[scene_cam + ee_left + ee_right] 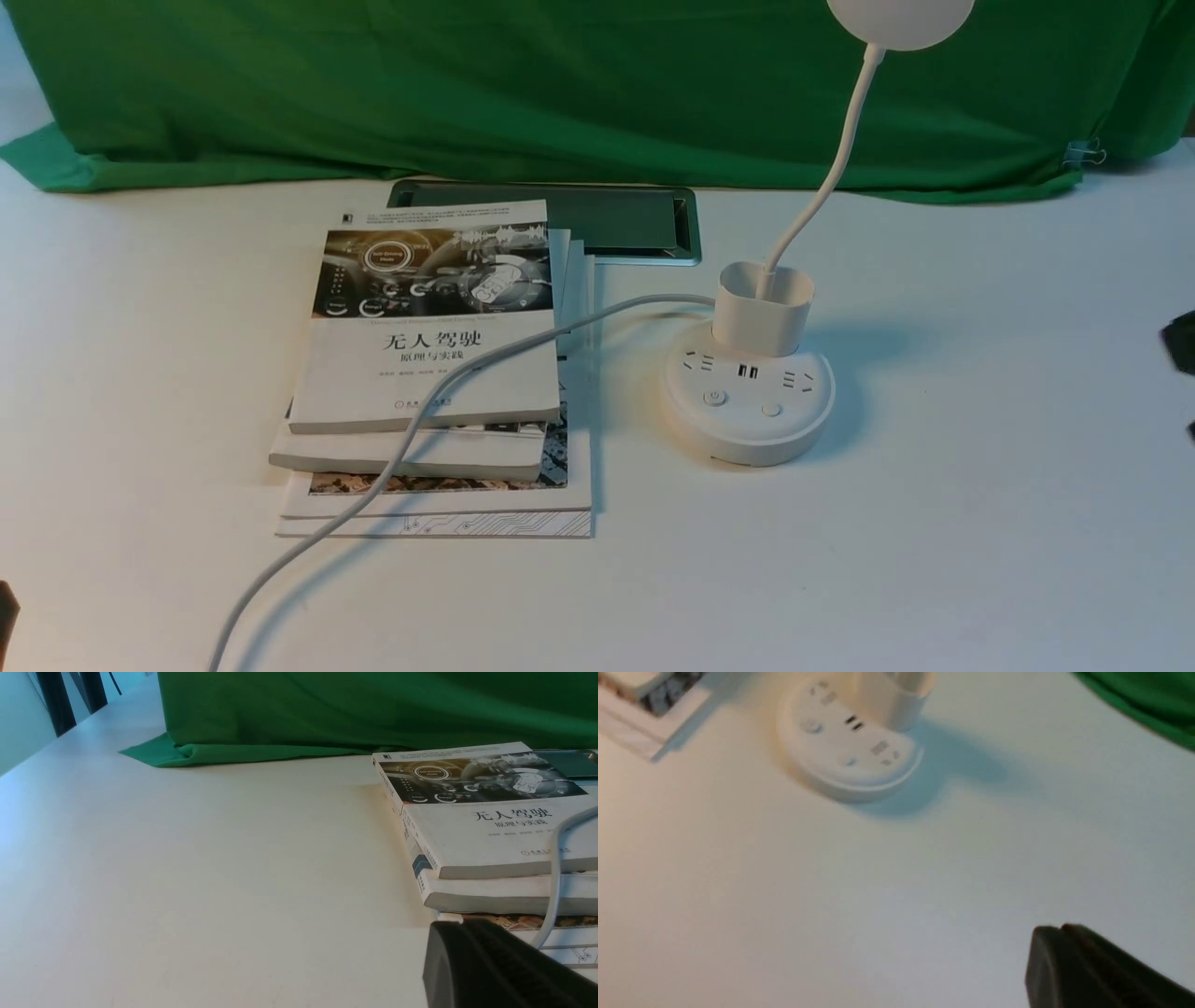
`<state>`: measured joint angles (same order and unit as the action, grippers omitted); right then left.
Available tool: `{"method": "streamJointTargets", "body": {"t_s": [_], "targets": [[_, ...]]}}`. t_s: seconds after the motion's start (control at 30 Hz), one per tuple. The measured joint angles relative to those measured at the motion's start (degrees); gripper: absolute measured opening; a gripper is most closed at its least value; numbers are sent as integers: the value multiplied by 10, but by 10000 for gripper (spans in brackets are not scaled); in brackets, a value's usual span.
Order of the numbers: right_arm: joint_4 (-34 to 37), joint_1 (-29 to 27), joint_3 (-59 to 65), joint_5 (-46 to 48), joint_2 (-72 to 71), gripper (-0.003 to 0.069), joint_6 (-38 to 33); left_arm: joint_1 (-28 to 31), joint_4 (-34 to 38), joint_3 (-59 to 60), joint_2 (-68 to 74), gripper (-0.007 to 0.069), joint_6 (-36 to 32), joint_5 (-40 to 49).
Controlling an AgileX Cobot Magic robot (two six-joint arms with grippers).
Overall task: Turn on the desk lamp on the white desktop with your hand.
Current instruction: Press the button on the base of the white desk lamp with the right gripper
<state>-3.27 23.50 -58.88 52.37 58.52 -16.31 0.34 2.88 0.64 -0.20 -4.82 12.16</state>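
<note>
The white desk lamp [747, 406] stands on the white desktop [934, 560], right of centre. Its disc base carries sockets, USB ports and two round buttons [714, 398]. A cup holder [761, 313] and thin gooseneck rise to the round head [901, 19], which is cut off by the top edge and looks unlit. My right hand [1057, 929] has its fingers pressed together, holds nothing, and hovers over bare desktop well to the right of the lamp base [850, 751]. It shows only as a dark piece [1182, 342] at the front view's right edge. My left gripper [451, 926] is shut and empty beside the books.
A stack of books [439, 373] lies left of the lamp, with the lamp's white cord [373, 485] draped across it toward the front edge. A dark green flat board sits behind the books. Green cloth [560, 84] hangs along the back.
</note>
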Motion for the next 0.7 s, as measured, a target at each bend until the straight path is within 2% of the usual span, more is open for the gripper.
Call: {"method": "streamJointTargets", "body": {"t_s": [0.23, 0.5, 0.7], "targets": [[3, 62, -90, 65, 139, 29, -10, 0, 0, 0, 0, 21, 0, 0], [5, 65, -162, 97, 250, 28, -12, 0, 0, 0, 0, 21, 0, 0], [5, 67, -171, 60, 324, 28, -1, 0, 0, 0, 0, 21, 0, 0]]}}
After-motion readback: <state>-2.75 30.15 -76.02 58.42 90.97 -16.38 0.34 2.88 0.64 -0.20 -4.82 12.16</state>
